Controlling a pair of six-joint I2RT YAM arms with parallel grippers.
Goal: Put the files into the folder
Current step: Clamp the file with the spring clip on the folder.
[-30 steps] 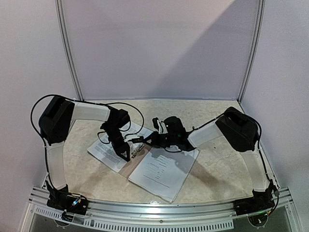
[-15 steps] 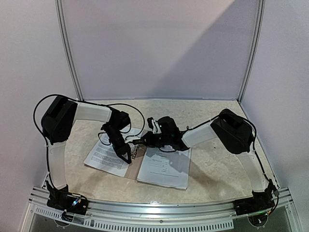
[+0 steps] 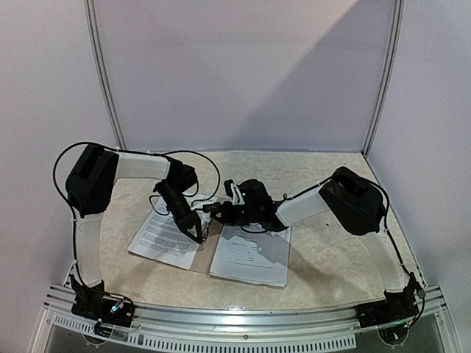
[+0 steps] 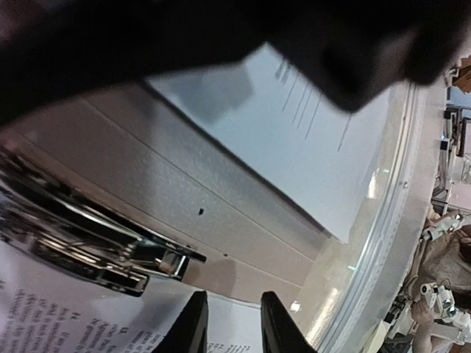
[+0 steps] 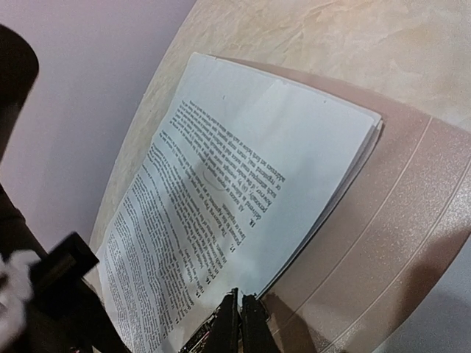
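Two robot arms meet over an open folder (image 5: 383, 220) that lies flat on the marbled table (image 3: 331, 250), towards 8 o'clock from the table's middle in the overhead view. The files are already on it: a stack of printed sheets (image 3: 162, 237) covers the leaf at the spine's 9 o'clock, and a plainer white sheet (image 3: 250, 257) covers the leaf at 3 o'clock, with a strip of taupe board bare between them. The left gripper (image 4: 234, 327) hangs low over that strip with its jaws parted and nothing between them. Its wrist camera shows the metal clip (image 4: 88, 235) at 8 o'clock and a corner of printed paper just below the fingers. The right gripper (image 5: 240, 323) reaches in from 3 o'clock to the spine's 12 o'clock end, its jaws pinched together at the edge of the printed stack. Whether they nip a sheet there cannot be told. By the look of it the task is well along, since no sheet lies loose on the table away from the folder. What seems left is to square the sheets, seat them under the clip if they are not held yet, and fold the cover shut, for the folder is still spread wide
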